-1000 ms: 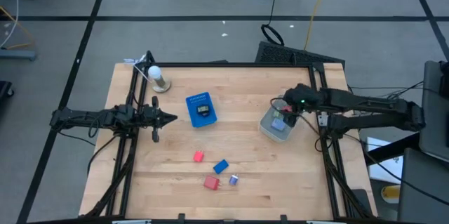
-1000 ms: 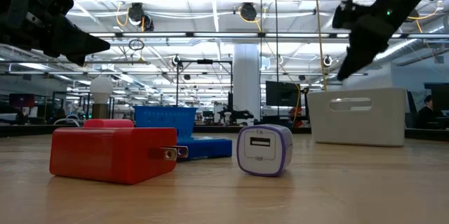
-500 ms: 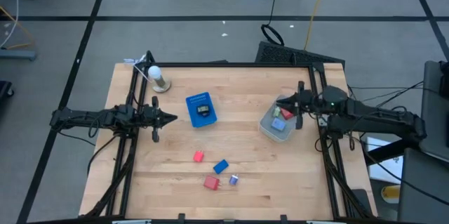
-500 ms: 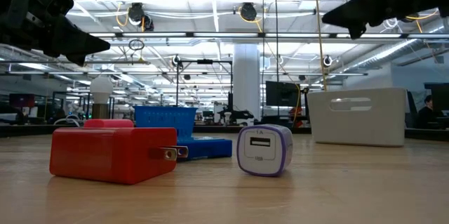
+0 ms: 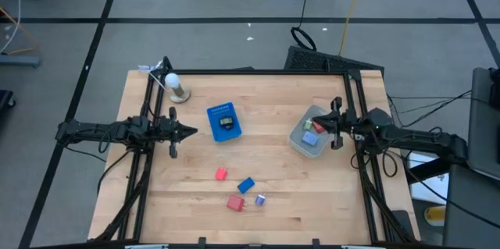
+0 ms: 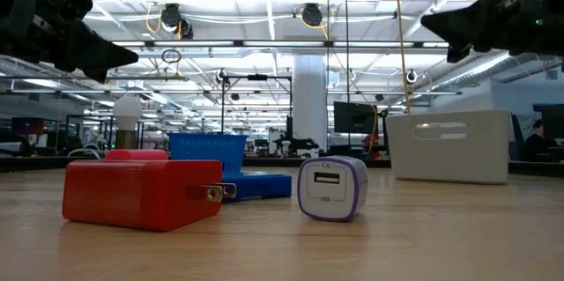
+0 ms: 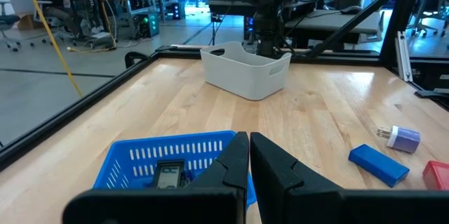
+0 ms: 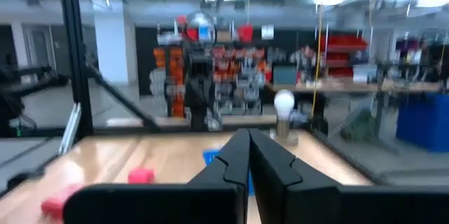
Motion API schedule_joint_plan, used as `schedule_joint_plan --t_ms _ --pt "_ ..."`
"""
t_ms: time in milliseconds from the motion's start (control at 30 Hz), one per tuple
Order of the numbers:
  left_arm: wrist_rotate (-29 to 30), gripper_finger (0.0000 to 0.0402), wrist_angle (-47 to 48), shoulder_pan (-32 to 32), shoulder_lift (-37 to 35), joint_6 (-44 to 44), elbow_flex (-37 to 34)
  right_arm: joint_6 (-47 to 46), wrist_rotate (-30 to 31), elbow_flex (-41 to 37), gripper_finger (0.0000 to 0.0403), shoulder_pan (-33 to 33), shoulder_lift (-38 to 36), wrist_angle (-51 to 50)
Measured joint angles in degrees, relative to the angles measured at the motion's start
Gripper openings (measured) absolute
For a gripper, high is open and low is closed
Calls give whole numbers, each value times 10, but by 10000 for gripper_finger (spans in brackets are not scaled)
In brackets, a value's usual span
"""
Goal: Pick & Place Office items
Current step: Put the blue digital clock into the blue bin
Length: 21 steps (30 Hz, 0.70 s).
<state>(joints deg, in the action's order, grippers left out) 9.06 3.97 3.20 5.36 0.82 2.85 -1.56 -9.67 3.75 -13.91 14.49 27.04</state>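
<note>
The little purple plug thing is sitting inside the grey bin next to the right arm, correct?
No. The high view shows the purple plug lying on the bare table by the red and blue blocks, well apart from the grey bin next to the right arm.

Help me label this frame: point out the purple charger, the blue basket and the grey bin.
purple charger [image 6: 331,188], low view, on its white front face.
blue basket [image 5: 223,113], high view, on its far rim.
grey bin [image 7: 247,75], left wrist view, on its near side wall.
</note>
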Motion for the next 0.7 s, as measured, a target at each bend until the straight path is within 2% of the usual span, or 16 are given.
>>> schedule_joint_plan --t_ms 133,267,700 --pt "0 19 0 0 0 2 0 4 -1 -26 1 0 -15 -3" --pt "0 19 0 0 0 2 0 1 -1 -27 3 0 -15 -39" --pt "0 19 0 0 0 4 0 -3 -11 -28 4 0 -16 -53"
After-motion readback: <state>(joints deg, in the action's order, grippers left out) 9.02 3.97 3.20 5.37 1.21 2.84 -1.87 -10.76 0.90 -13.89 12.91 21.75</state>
